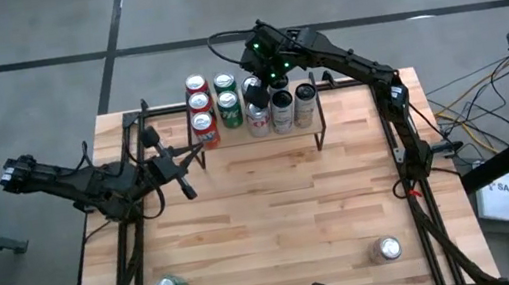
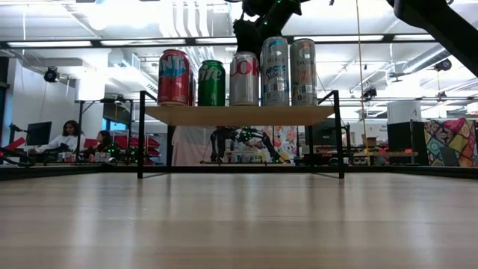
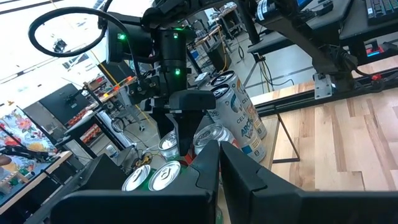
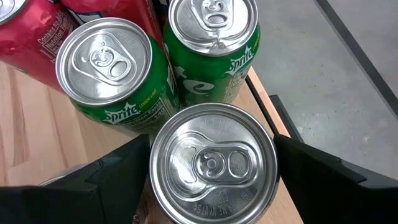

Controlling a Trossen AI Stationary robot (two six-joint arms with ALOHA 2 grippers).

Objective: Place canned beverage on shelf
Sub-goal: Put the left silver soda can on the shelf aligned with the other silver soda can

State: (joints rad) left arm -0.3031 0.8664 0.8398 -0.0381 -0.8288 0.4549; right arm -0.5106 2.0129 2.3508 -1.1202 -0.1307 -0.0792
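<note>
Releasing a silver can (image 4: 213,163) onto the shelf (image 2: 239,114), right gripper (image 4: 211,168) spreading wide around it, likely needing a straight lift clear next.

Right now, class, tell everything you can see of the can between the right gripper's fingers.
The silver can stands upright on the shelf, at its back edge beside two green cans. Its metal top is sealed, tab flat. The right gripper straddles it from above, one dark finger on each side, seemingly clear of its wall.
</note>
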